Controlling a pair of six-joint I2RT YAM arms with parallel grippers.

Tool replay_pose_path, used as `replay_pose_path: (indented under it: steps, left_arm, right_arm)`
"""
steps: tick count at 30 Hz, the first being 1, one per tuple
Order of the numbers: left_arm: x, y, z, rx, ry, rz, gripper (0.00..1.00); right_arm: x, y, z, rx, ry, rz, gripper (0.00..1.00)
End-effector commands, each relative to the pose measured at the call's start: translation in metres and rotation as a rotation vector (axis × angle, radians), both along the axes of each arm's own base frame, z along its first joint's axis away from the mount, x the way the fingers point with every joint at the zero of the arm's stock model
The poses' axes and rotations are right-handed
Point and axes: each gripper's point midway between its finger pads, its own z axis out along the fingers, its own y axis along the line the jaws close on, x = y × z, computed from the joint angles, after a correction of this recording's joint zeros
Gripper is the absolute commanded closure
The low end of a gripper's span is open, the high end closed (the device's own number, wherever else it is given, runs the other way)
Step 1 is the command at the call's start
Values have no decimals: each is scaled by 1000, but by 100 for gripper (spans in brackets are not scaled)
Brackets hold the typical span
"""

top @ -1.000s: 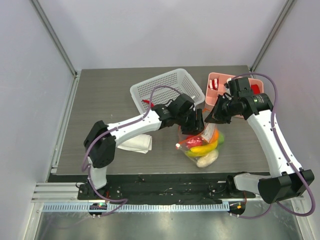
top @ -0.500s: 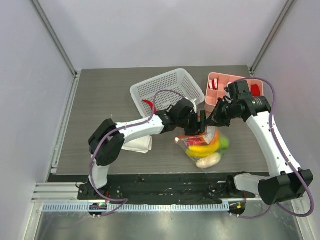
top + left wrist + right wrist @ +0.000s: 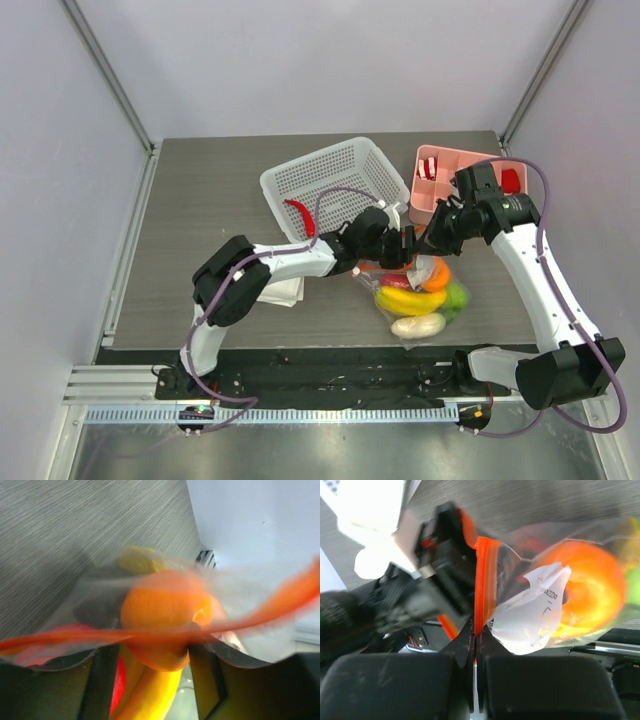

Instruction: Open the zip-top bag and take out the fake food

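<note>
Leftward arm's claw (image 3: 400,246) has pushed across to the zip-top bag (image 3: 436,322) mouth, jaws half apart astride the orange strip (image 3: 481,575), gripping nothing I can see, right claw (image 3: 475,636) pinched shut on it, fake food (image 3: 410,300) still inside on the counter (image 3: 200,200).

Bright, even light; wrist cams blurry.
Top view sharp, soft shadows on the grey wood-grain table (image 3: 200,200). L wrist: clear floppy zip-top bag (image 3: 85,595) w/ orange-red zip strip (image 3: 280,599) smeared, out of focus. R wrist: white glare top-left, edges soft.
</note>
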Motion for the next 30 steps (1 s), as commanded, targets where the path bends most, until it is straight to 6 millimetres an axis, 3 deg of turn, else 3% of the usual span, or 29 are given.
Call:
replay_pose_path:
  steps: [1,4,13,17,18,22,27,30]
  left_arm:
    - [-11,-14,-4,-44,-49,-26,51]
    - [-7,-4,-7,12,-64,11,71]
    - [-5,35,33,154,-162,13,92]
    - [-14,51,34,201,-136,0,94]
    - [-19,54,32,212,-121,-17,94]
    - [-32,67,20,289,-91,-91,67]
    - [-58,68,1,358,-8,-284,53]
    - [-69,76,5,333,-48,-371,50]
  right_arm:
    - [-3,20,21,101,-52,53,99]
    - [-3,17,21,88,-61,45,99]
    - [-13,-6,9,-37,-79,36,99]
    - [-13,-9,4,-52,-70,37,99]
    - [-13,-8,5,-46,-74,39,99]
    - [-11,-6,8,-41,-82,61,99]
    - [-6,-10,5,-82,-107,92,99]
    - [-5,-7,5,-62,-111,98,99]
